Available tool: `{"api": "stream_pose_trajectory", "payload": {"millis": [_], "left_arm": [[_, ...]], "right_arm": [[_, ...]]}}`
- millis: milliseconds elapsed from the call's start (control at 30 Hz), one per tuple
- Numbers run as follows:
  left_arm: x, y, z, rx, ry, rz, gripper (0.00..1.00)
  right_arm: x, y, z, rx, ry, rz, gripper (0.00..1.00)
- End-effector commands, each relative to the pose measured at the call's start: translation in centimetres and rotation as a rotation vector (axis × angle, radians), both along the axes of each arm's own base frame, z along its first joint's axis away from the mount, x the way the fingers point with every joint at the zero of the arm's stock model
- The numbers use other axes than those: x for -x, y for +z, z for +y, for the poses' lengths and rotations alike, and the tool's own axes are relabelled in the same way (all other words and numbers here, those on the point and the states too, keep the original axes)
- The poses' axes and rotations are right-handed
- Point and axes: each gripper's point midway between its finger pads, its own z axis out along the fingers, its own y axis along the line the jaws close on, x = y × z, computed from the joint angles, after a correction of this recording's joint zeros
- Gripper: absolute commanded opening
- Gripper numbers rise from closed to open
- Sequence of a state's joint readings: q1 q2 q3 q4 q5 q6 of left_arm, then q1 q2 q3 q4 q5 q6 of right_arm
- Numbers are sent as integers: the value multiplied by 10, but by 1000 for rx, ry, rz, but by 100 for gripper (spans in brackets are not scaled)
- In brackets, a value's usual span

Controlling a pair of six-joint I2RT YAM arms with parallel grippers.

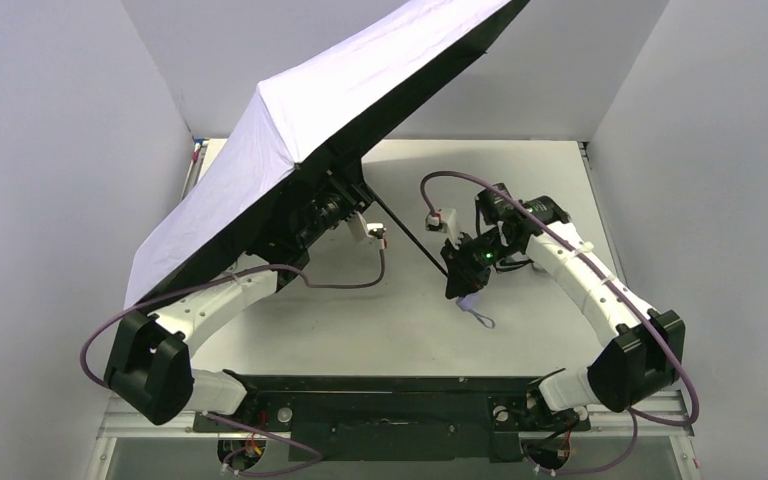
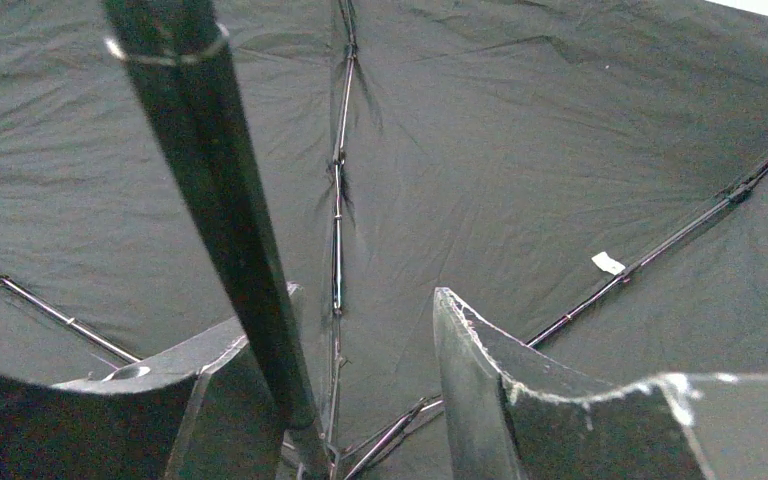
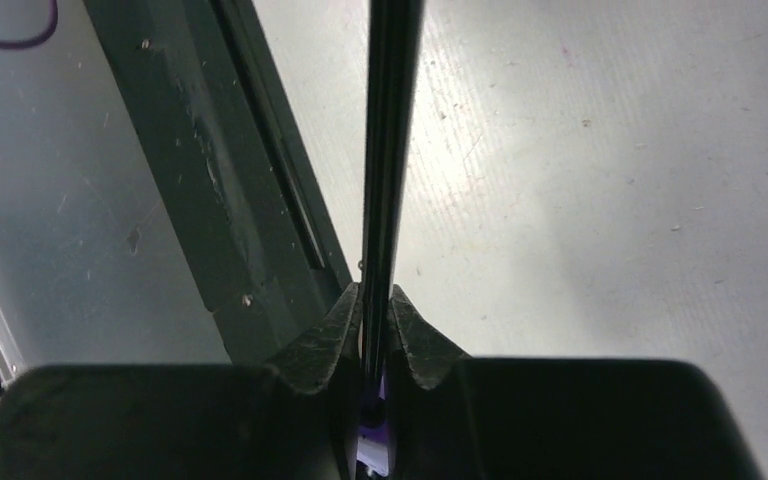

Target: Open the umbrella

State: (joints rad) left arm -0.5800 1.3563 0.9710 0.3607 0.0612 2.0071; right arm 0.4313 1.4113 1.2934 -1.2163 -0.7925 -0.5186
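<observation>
Clamping umbrella (image 1: 290, 130) shaft (image 3: 388, 150), my right gripper (image 3: 375, 288), three o'clock; left gripper (image 2: 365, 295) agape, ten o'clock. Canopy (image 2: 560, 150) spread: next, likely release.

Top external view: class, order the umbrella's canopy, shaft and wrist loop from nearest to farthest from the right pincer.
1. The shaft: clamped in the right pincer, running up-left.
2. The wrist loop: just below the pincer, on the near side.
3. The canopy: farthest, upper left.

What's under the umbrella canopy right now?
The left gripper, jaws open, beside the black shaft, ribs spread overhead. From above, the canopy hides much of it and the far left of the table.
</observation>
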Motion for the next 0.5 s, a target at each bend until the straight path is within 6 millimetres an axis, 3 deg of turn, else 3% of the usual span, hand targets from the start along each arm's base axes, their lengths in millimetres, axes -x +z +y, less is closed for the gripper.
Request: {"api": "stream_pose_trajectory", "payload": {"millis": [0,67,200,367,467], "left_arm": [[7,18,-3,-3,-21,-45,47],[7,21,-7,-11,-31,-50,36],[12,25,-21,-34,-91,-62,1],[22,26,-37,-38,-165,-90,0],[28,28,-44,-40,-200,-99,0]], "right_arm": [[-24,24,14,-141,-81,-115,0],[-24,26,16,-159,-86,-125,0],[-23,27,21,-185,-68,-121,1],[-32,40,37,-230,-81,-102,31],[-46,52,50,-274,-108,-116,40]]}}
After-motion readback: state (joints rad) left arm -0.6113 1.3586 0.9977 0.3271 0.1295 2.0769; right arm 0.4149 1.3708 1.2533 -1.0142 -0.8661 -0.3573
